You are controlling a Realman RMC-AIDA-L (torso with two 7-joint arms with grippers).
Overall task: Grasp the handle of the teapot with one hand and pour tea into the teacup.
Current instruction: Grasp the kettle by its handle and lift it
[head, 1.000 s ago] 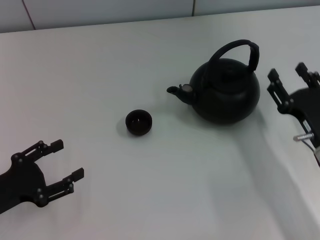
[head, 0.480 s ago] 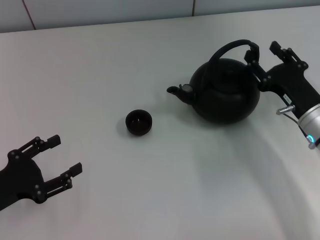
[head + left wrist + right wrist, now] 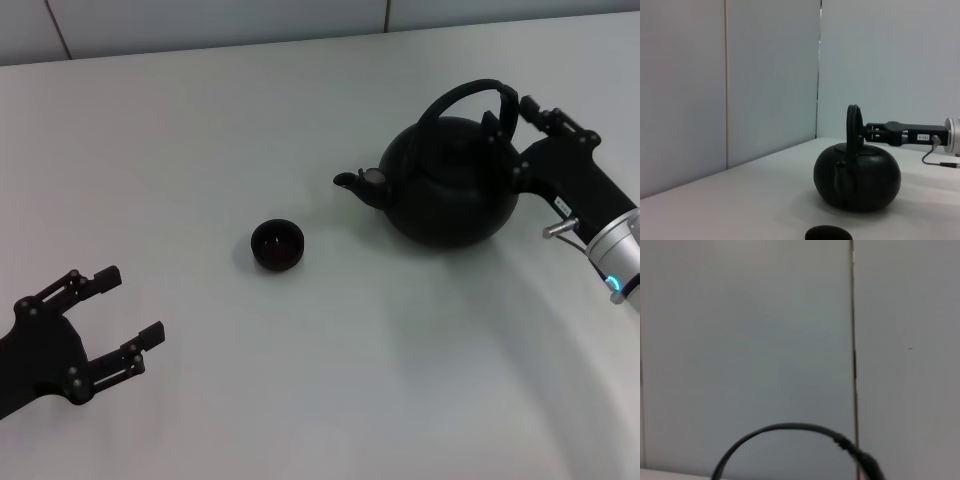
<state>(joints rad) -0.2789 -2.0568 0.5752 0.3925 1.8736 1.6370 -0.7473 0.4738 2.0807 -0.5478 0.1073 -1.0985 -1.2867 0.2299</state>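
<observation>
The round matte-black teapot (image 3: 450, 185) stands on the white table at the right, its spout pointing left toward the small black teacup (image 3: 277, 244). Its arched handle (image 3: 462, 93) loops over the lid. My right gripper (image 3: 508, 111) is open, with a finger on either side of the handle's thick right end. My left gripper (image 3: 132, 302) is open and empty at the lower left, away from the cup. The left wrist view shows the teapot (image 3: 857, 180), the handle (image 3: 853, 122), the teacup (image 3: 828, 233) and the right gripper (image 3: 875, 132) at the handle. The right wrist view shows only the handle arc (image 3: 785, 429).
The white table (image 3: 200, 130) runs back to a pale panelled wall (image 3: 200, 25). The right arm's silver wrist (image 3: 615, 255) reaches in from the right edge.
My right gripper has moved left from beside the teapot until its fingers straddle the handle's right end. The left gripper has barely shifted. Teapot and cup have not moved.
</observation>
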